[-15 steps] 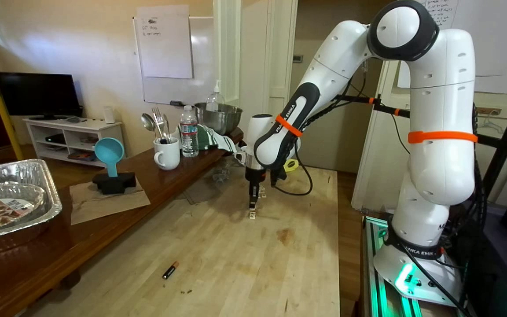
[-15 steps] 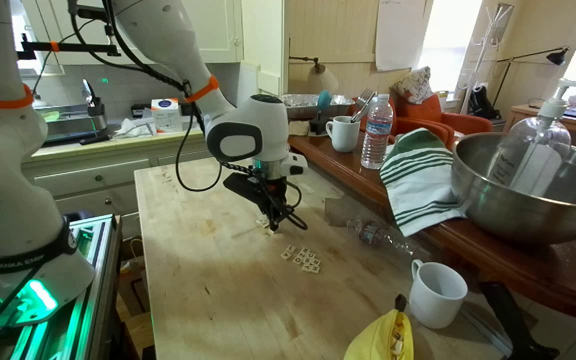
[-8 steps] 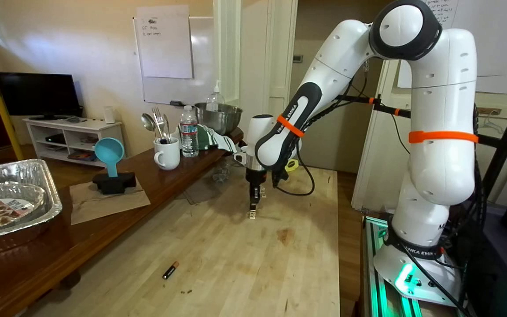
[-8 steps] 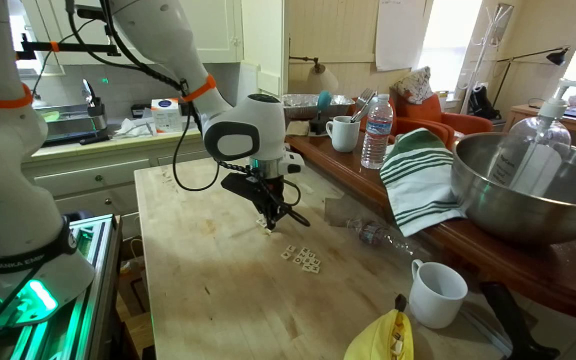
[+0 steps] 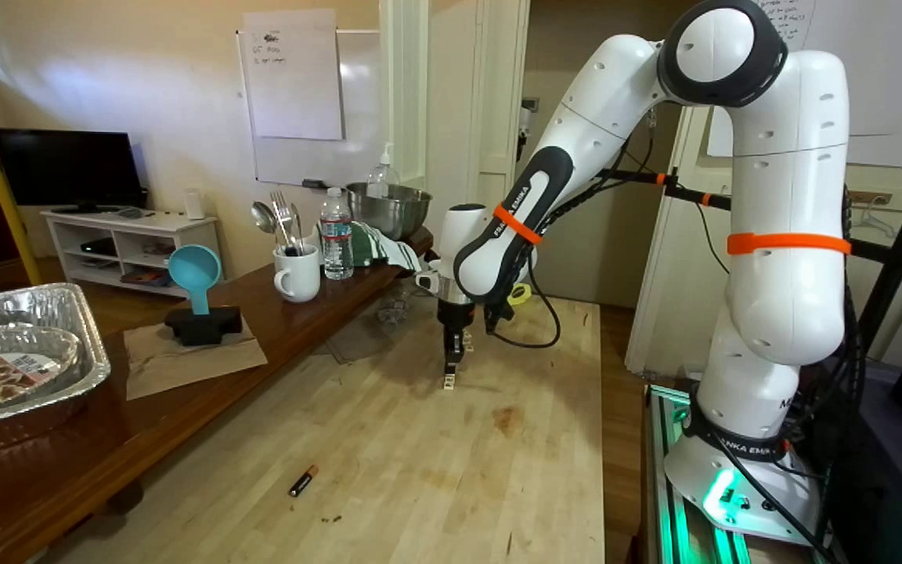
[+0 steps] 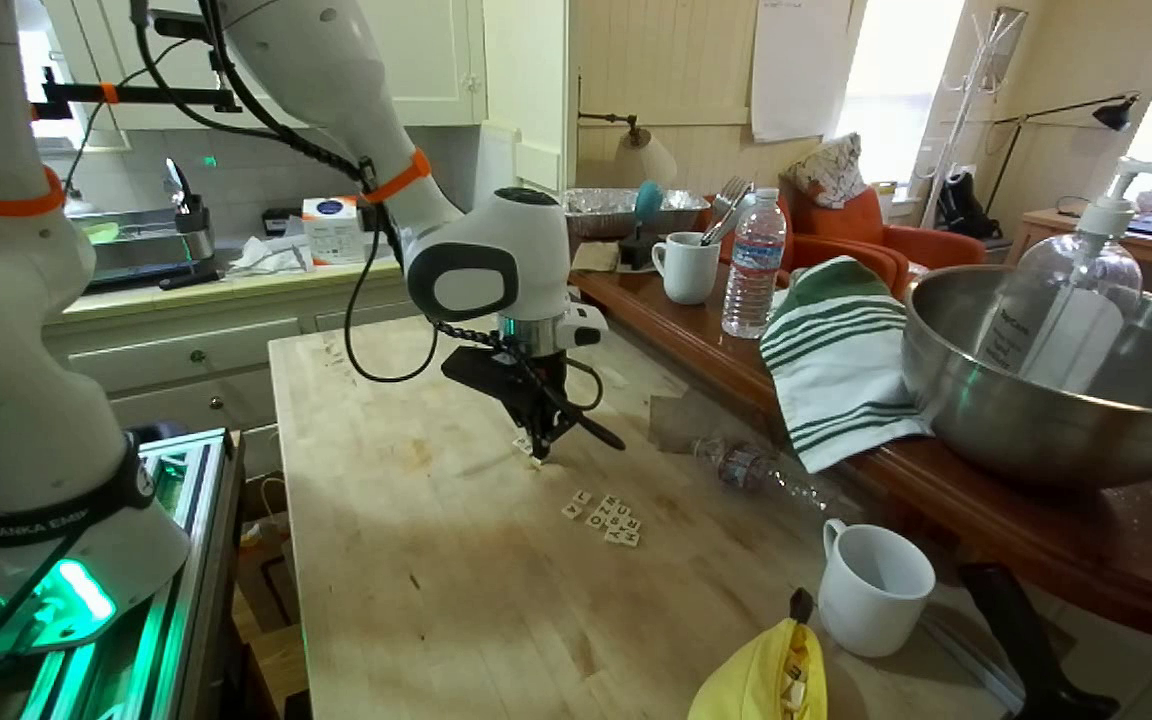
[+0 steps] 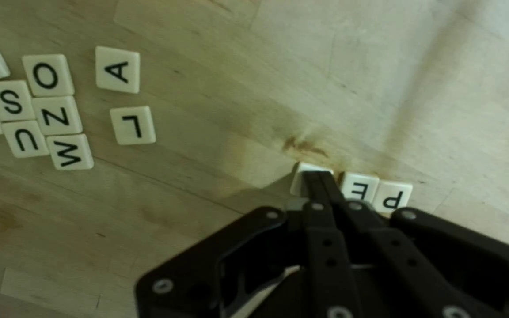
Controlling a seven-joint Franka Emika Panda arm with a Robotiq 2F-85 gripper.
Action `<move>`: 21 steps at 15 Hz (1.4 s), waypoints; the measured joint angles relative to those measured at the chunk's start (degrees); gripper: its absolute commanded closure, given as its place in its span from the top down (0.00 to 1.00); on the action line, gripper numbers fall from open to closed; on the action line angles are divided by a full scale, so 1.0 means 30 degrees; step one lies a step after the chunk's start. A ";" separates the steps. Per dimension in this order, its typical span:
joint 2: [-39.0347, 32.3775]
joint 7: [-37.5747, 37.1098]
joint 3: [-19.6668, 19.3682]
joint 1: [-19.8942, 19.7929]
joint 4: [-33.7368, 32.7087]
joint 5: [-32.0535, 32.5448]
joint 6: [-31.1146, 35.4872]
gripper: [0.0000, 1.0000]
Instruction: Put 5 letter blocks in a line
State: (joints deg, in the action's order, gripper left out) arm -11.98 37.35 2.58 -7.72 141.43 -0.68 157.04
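Wrist view dim, yellowish; pincer (image 7: 318, 175) near-black, its nearest parts soft, shadow on tabletop (image 7: 219, 70) beside it. Both exterior views brighter; window (image 6: 901, 85) well beyond pincer blown white.

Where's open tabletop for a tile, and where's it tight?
Free: in the wrist view, between the L tile and the partly hidden tile at the pincer; in an exterior view, between pincer and battery. Crowded: the letter cluster; E tile beside P tile.
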 measured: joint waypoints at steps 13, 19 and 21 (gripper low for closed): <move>0.0098 0.0673 0.0198 0.0022 0.0151 0.0000 -0.0008 0.00; 0.0106 0.0763 0.0198 0.0032 0.0159 0.0000 -0.0014 0.00; 0.0116 0.0763 0.0198 0.0049 0.0169 0.0000 -0.0026 0.00</move>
State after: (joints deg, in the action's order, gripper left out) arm -11.63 39.64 3.18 -7.58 141.94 -0.68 156.96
